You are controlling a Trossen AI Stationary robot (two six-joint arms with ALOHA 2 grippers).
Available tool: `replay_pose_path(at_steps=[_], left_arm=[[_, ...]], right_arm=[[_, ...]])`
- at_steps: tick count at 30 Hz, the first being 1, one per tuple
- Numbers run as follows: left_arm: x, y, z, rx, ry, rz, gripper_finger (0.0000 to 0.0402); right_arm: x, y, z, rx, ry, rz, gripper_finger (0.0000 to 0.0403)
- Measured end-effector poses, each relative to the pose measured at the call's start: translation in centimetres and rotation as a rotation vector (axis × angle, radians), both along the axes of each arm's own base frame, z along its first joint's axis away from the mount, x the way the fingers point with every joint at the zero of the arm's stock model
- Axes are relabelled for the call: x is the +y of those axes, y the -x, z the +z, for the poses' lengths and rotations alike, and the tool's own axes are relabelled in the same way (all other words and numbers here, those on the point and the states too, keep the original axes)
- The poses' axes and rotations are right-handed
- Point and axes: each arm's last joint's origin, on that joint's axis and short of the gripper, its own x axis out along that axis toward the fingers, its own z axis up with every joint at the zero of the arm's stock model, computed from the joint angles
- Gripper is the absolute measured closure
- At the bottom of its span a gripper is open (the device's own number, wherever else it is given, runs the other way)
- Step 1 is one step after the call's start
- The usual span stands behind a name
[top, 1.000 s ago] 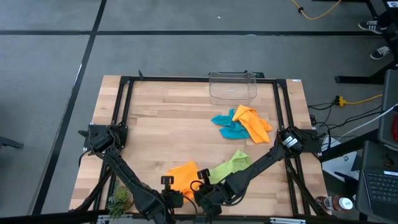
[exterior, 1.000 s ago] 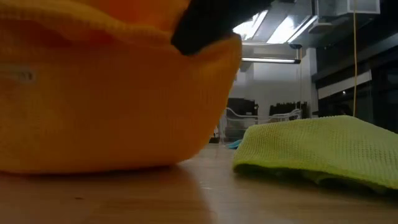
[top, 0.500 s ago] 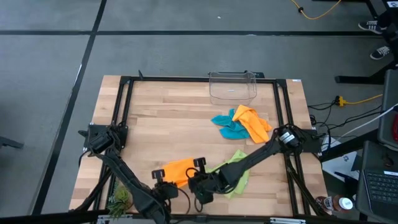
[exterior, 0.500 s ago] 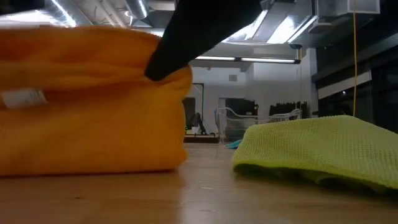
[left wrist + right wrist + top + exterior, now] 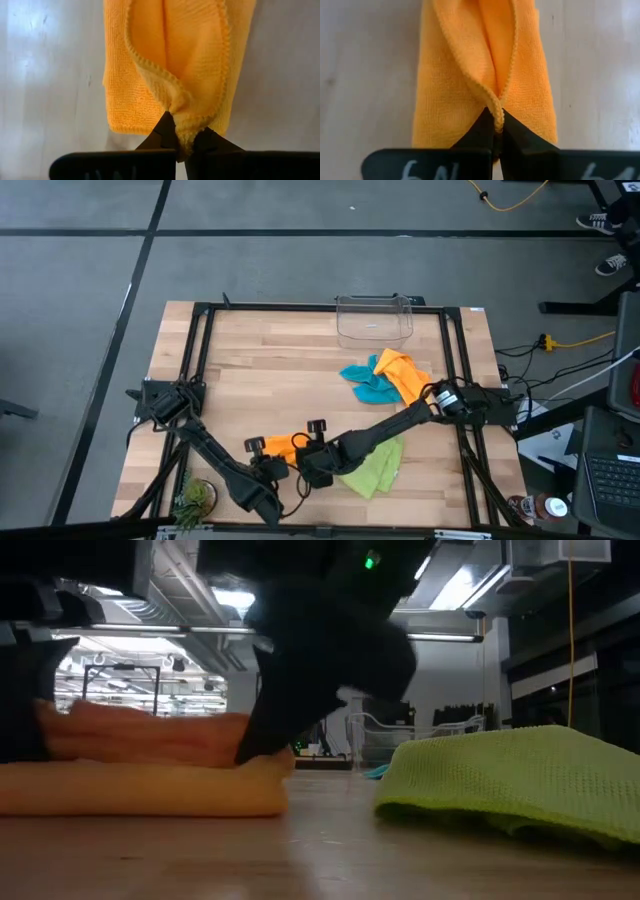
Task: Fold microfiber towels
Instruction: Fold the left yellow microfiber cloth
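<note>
Orange towel [image 5: 283, 448] largely hidden under both grippers in high view; far end cut off in both wrist views. Lime towel [image 5: 520, 785] cropped at right edge, low view.

Nubby matt cloth orange towel [image 5: 170, 65]; smooth pale wood table [image 5: 260, 370]; clear plastic bin [image 5: 374, 319].

Four towels on the table: two orange, one [image 5: 283, 446] near the front edge and one [image 5: 405, 376] farther back; one blue [image 5: 365, 383] touching that second orange one; one green [image 5: 372, 465]. One clear plastic bin [image 5: 374, 318]. One small green plant [image 5: 193, 498]. Two robot arms, two grippers: left [image 5: 262, 457], right [image 5: 309, 451]
</note>
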Motion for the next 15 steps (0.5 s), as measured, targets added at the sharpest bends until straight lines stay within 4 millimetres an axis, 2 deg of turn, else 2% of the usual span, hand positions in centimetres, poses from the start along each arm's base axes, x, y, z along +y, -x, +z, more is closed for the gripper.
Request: replay_pose_path(at_steps=[6,15], left_arm=[[0.8,0.1,-1.1,0.004,-0.011,0.013,0.0389],[1.7,0.2,-1.0,-0.011,-0.027,0.112,0.0285]], right_arm=[[-0.9,-0.5,-1.0,0.017,0.009,-0.022,0.0364],[-1.3,-0.6,-1.0,0.008,0.053,-0.045,0.0241]])
